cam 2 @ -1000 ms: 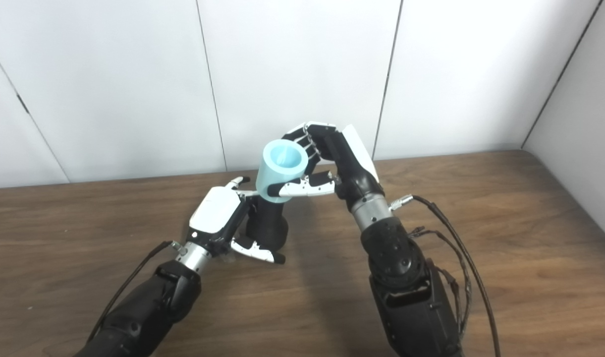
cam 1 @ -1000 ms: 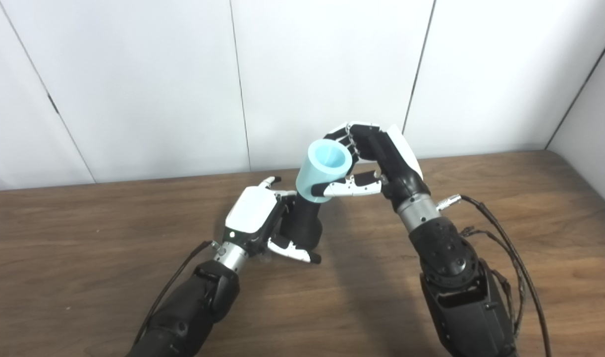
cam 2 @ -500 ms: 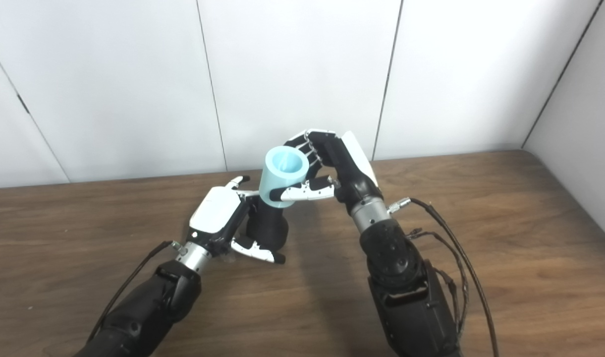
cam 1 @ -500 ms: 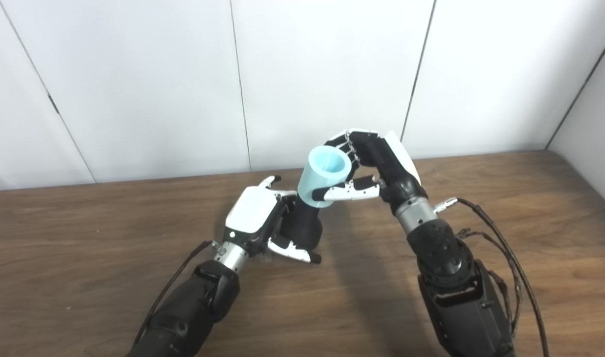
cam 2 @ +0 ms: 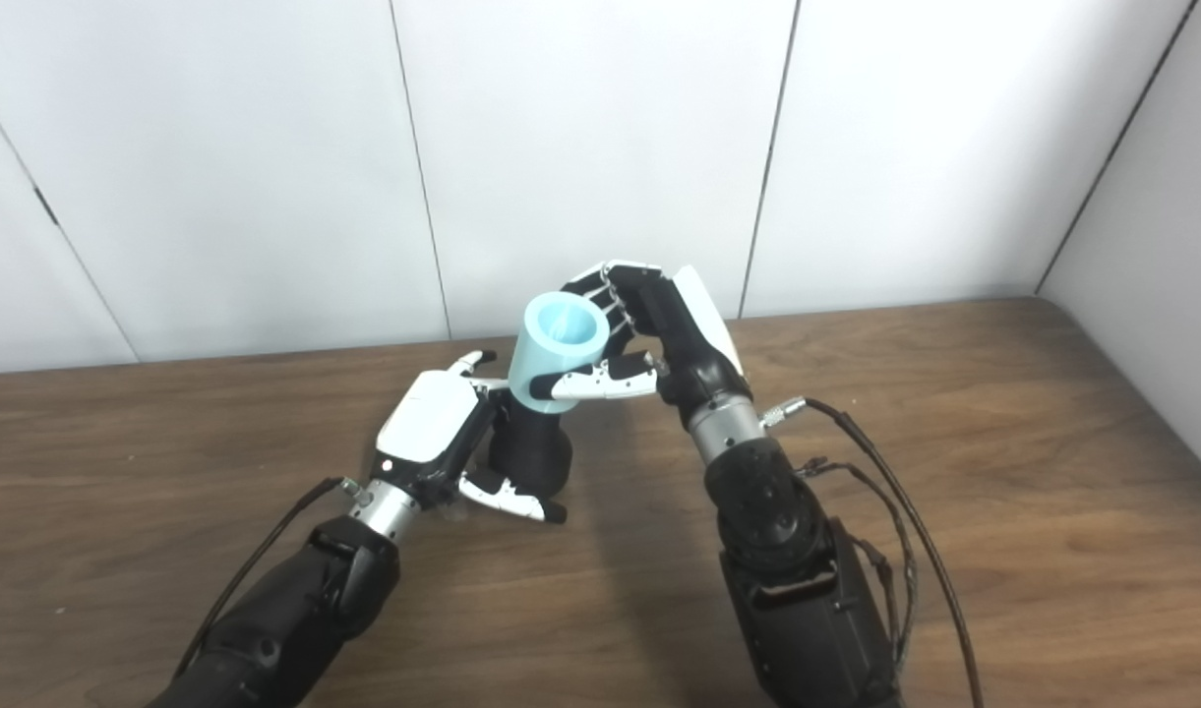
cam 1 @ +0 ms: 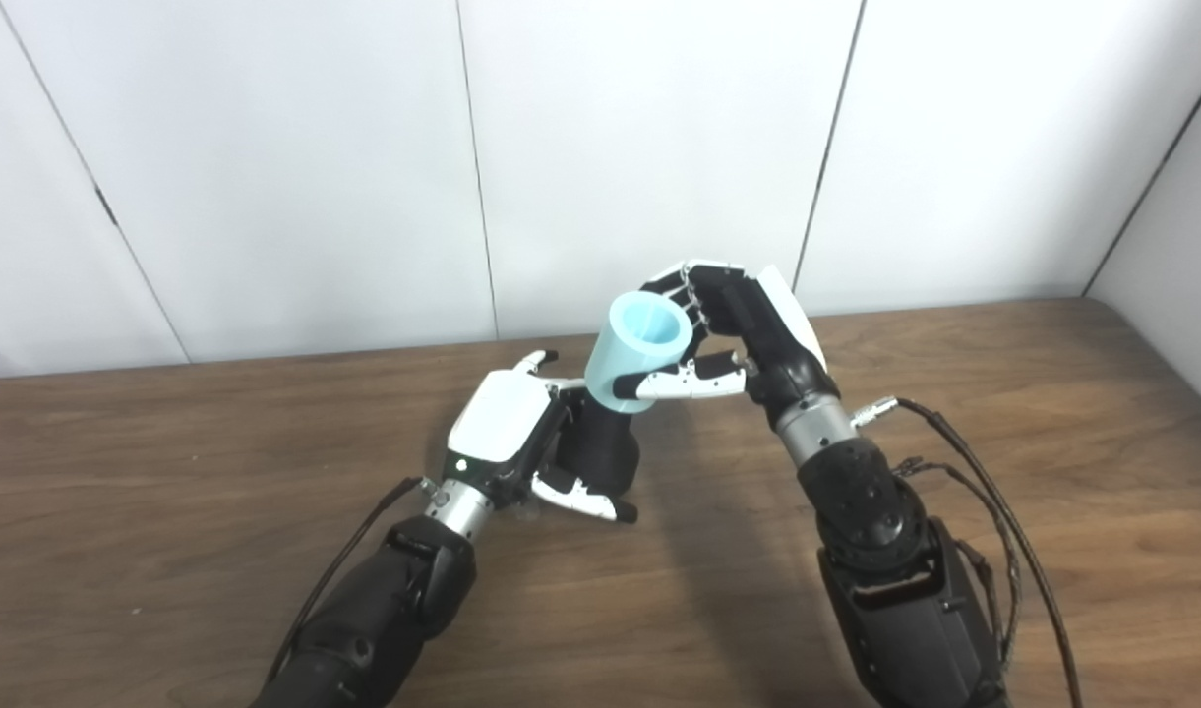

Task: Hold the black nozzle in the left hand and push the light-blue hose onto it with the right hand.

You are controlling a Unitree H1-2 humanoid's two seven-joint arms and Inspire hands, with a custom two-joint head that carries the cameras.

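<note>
At table centre you've got the left hand (cam 1: 507,433) wrapped around the black nozzle (cam 1: 605,454), fingers and thumb clamped on its lower body, white thumb tip poking out at the nozzle's 6 o'clock. Nozzle stands roughly upright, leaning slightly toward 1 o'clock, its base down at the wooden table (cam 1: 167,511); you can't tell from either eye view whether the base actually touches the wood.

Your right hand (cam 2: 664,339) sits at the nozzle's 1 o'clock, higher up, closed on the light-blue hose (cam 2: 556,359). Thumb runs across the near side of the hose low down, fingers curl round the far side. Grip looks firm.

Hose is a short, thick-walled tube, open end facing up toward the cameras, tilted the same way as the nozzle. Its lower rim meets the nozzle's top and covers it; how far the nozzle goes inside is hidden by the hose wall.

Left hand's fingertips lie just beside the hose's lower edge at its 8 o'clock; contact unclear.

Right forearm comes in from 5 o'clock with dark cables (cam 1: 993,511) looping off the wrist and trailing along the table. Left forearm comes in from 7 o'clock. White wall panels (cam 1: 659,147) stand behind, at 12 o'clock.
</note>
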